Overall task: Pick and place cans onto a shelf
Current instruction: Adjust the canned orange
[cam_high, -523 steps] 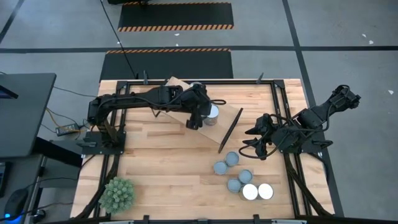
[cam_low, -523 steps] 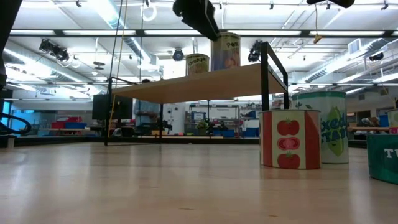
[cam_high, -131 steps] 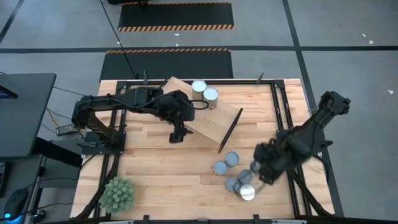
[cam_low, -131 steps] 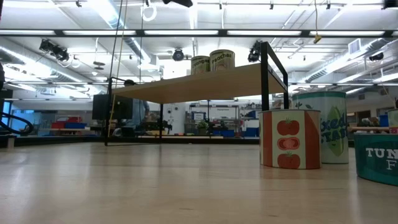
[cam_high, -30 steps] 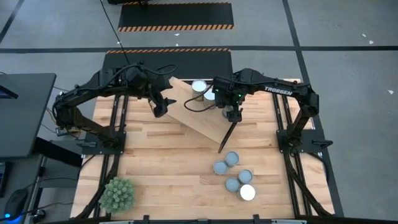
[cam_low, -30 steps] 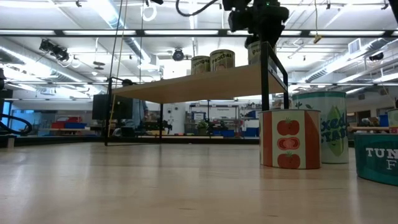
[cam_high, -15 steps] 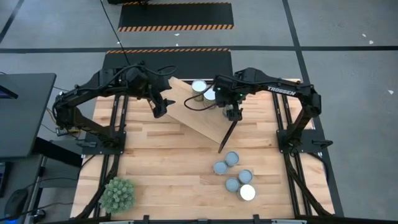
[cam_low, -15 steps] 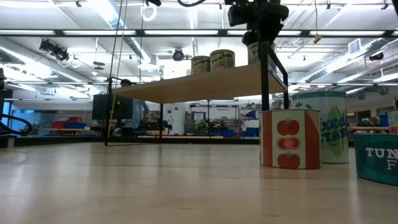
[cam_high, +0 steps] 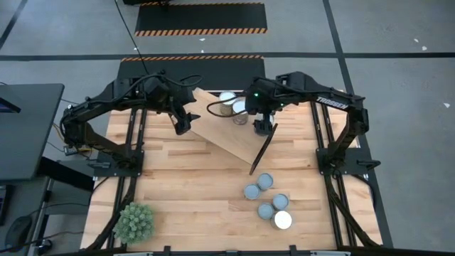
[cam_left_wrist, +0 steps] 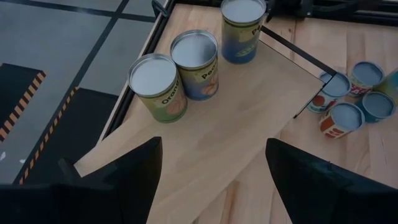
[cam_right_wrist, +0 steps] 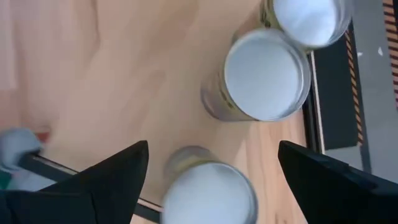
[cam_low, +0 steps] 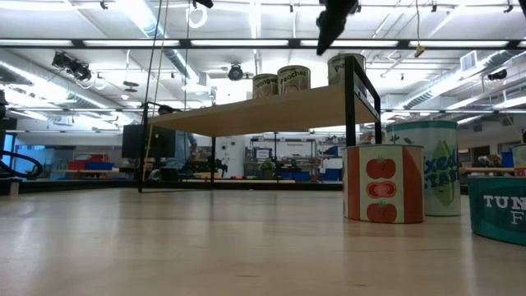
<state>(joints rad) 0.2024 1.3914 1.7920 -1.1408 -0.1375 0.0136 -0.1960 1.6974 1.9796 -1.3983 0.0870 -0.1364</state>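
three cans [cam_left_wrist: 201, 56] stand in a row on the shelf [cam_high: 224, 131], near its far corner; the third one [cam_low: 345, 69] sits beside the shelf's black leg in the low view. five more cans [cam_high: 268, 198] cluster on the tabletop [cam_high: 185, 192] near the shelf's other end. the right end effector [cam_high: 261, 126] hangs above the shelf just beside the row, fingers spread, holding nothing. the left end effector [cam_high: 183, 122] waits over the shelf's opposite edge, fingers spread and empty. a green plant ball [cam_high: 134, 221] sits at the tabletop's corner.
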